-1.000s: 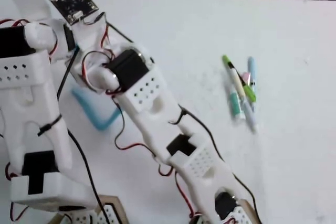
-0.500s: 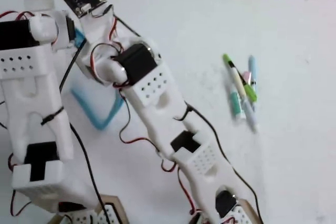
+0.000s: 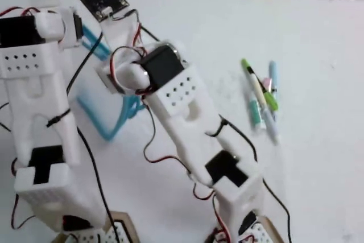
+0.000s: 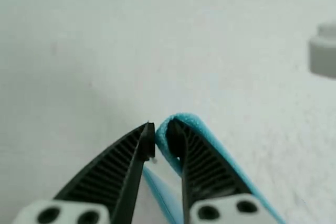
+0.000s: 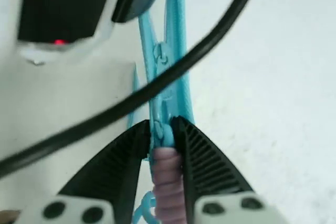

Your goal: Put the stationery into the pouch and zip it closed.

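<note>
The blue pouch (image 3: 107,126) lies at the table's left, mostly under my two arms. My left gripper (image 4: 160,129) is shut on a corner of the pouch (image 4: 181,124), pinching its blue edge. My right gripper (image 5: 161,128) is shut on the zipper pull (image 5: 164,166), a mauve tab on the blue zipper track (image 5: 169,51). The stationery (image 3: 261,96), several pens and markers in green, teal and light blue, lies in a loose pile on the white table, right of the arms and outside the pouch.
A black cable (image 5: 173,74) crosses in front of the zipper in the right wrist view. The left arm's body (image 3: 34,78) and the right arm's body (image 3: 187,123) cover the table's left half. The white table (image 3: 318,157) is bare around the pens.
The right arm has swung to the right and farther back, drawing the zipper along. The pouch's blue edge now shows stretched longer between the two arms. The pens have not moved.
</note>
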Tool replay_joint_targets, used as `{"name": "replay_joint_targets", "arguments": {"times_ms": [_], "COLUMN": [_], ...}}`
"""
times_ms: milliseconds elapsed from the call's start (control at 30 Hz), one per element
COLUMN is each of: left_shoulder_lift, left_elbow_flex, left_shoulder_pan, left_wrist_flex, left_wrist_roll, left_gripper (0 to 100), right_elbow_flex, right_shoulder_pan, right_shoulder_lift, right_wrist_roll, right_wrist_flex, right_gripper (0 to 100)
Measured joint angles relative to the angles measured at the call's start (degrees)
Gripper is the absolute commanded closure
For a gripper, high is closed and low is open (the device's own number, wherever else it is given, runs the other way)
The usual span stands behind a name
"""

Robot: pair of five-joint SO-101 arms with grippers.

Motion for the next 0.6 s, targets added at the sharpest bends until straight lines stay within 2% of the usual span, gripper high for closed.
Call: {"name": "replay_joint_targets", "arguments": {"times_ms": [167,333,600], "left_shoulder_lift": [0.0,2.5,2.5], "left_elbow_flex": [-0.2,-0.2,-0.2], "left_shoulder_pan": [-1.0,-9.0,-9.3], "left_wrist_flex": [-0.4,-0.4,-0.4], "left_wrist_roll": [-0.2,-0.2,-0.2], "left_gripper": [98,98,98], "right_elbow_flex": [8.7,16.8,18.7], "right_shoulder_pan": [0.9,2.3,2.3], "right_shoulder_lift": [-6.2,-10.2,-14.1], "right_wrist_roll": [4.2,8.5,10.4], "right_wrist_flex": [1.7,3.4,3.3], "right_gripper": [98.1,98.1,98.1]}}
